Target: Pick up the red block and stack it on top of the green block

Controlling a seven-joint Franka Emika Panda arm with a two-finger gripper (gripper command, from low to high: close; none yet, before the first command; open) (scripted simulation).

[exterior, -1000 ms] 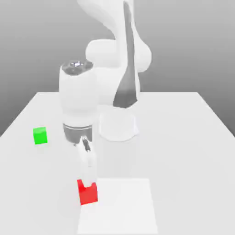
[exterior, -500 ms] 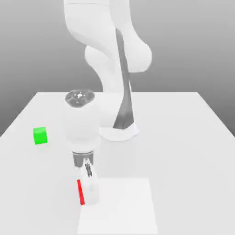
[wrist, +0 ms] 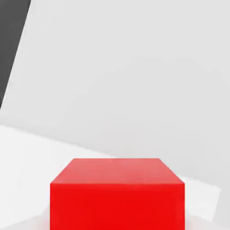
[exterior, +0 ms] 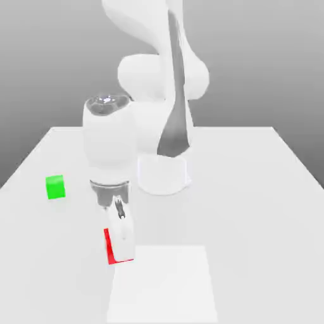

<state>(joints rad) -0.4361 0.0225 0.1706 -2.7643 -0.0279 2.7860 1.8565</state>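
Now the white Panda arm points straight down over the front part of the white matte tabletop, and its two-finger gripper has the small matte bright red cube between its fingers. In the exterior view one pale finger covers most of the cube's front, so just a red strip along the side toward the exterior view's left and a thin edge below the fingertip show. The fingers are closed against the cube's sides, no wider than the cube itself. The cube appears to be off the table, its lower edge just above the far left corner of a lighter white square patch on the table surface, though how high it hangs cannot be judged exactly.

From the hand view, the red block sits close under the camera, its top face and one side face plainly seen, with the pale table surface spread behind it.

The small matte bright green cube rests on the table toward the exterior view's left, well apart from the gripper and the red cube, and farther back than they are. It sits flat and upright. The arm's round white base stands on the table behind the gripper, toward the middle.
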